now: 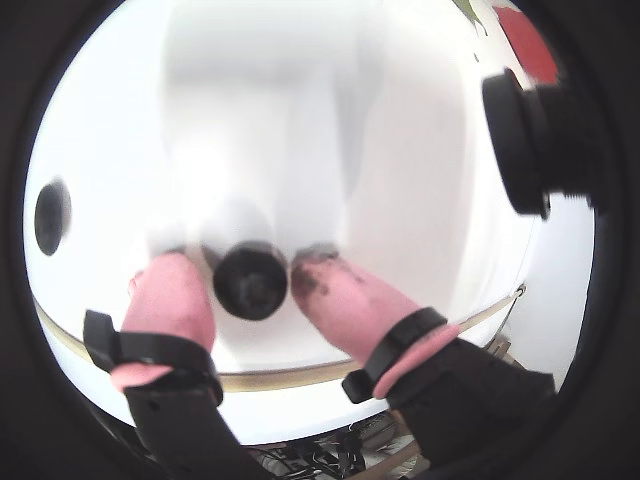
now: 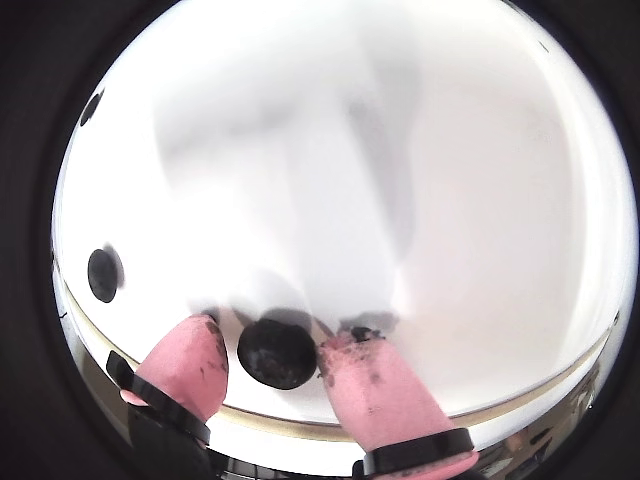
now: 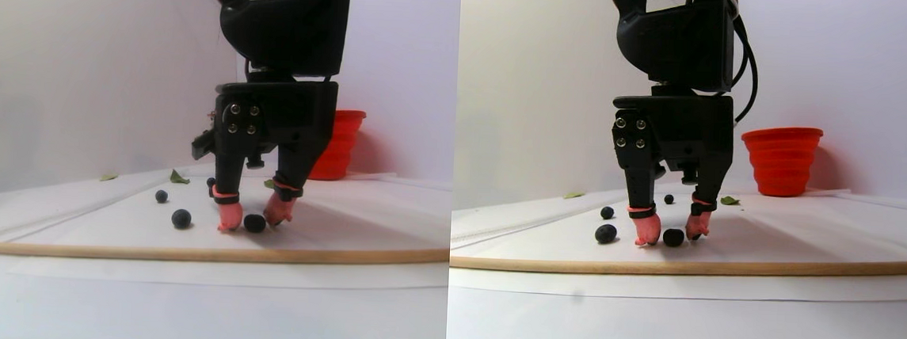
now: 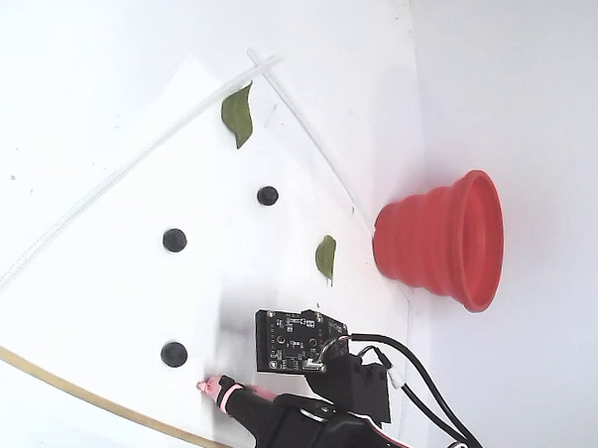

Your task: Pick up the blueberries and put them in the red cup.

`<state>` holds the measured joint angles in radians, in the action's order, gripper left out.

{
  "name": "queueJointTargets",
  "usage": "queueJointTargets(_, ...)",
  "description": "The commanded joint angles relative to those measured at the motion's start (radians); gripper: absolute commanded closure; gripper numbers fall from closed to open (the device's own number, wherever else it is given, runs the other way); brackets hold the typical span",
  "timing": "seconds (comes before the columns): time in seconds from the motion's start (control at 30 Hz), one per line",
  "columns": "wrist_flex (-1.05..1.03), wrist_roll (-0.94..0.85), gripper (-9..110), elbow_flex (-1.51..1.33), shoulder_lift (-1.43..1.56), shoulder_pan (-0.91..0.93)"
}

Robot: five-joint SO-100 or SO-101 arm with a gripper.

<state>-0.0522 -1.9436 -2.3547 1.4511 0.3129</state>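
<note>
The end effector (image 1: pixel 268 272) sits low on the white surface (image 1: pixel 300 120) with pink fingertips (image 1: pixel 170 290) narrowly bracketing one blueberry (image 1: pixel 250 282), so it looks like squeeze, then lift toward the red cup (image 4: pixel 442 240) at about 1 o'clock in the fixed view.

Blueberries (image 3: pixel 254 223) blue-black; red cup (image 4: pixel 445 240) bright red; leaves (image 4: pixel 237 115) green.

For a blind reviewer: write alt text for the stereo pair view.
The black arm's gripper, with pink fingertips down on the white table, straddles one blueberry, jaws not visibly closed on it. Three more blueberries and green leaves lie left of it; the red cup stands upright behind.
</note>
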Motion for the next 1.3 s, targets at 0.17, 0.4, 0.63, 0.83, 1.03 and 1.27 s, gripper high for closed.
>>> queueJointTargets(0.17,0.020,0.003,86,0.052,0.008,-0.003)
queueJointTargets(0.4,0.020,-0.005,87,0.041,0.008,0.000)
queueJointTargets(0.63,0.015,-0.012,89,0.035,0.009,0.003)
queueJointTargets(0.83,0.003,-0.015,90,0.034,0.017,0.005)
queueJointTargets(1.03,-0.032,-0.020,90,0.034,0.057,0.011)
queueJointTargets(1.27,-0.060,-0.025,90,0.034,0.101,0.025)
